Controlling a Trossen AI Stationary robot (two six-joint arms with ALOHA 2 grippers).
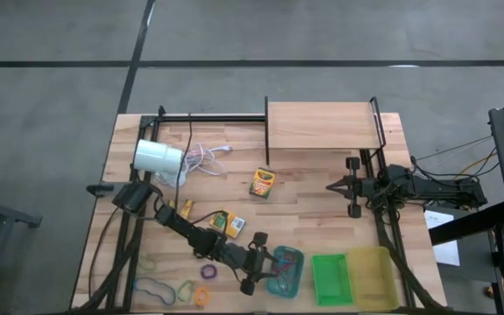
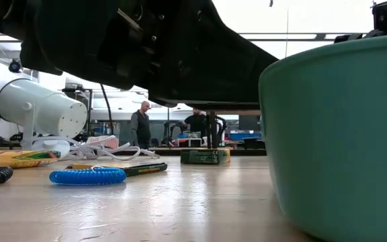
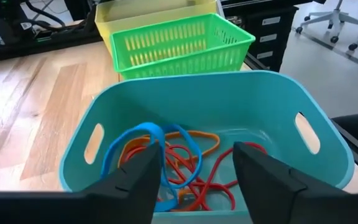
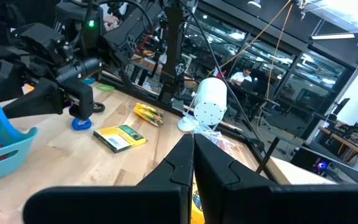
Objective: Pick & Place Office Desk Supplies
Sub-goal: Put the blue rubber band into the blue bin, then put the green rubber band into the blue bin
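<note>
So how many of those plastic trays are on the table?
3, side by side along one table edge: the teal tray at the left gripper, holding coloured loops; the green tray next; then the yellow tray. None seems hidden.

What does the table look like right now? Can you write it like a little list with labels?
left gripper: open, above the teal tray
inside teal tray: blue loop and orange loops, tangled
next to teal tray: green tray, then yellow tray
right gripper: shut, waiting on the right side by the wooden shelf
crayon boxes: on the table's middle
lamp: white, lying at the back left, cord beside it
loops still on table: front left corner
</note>
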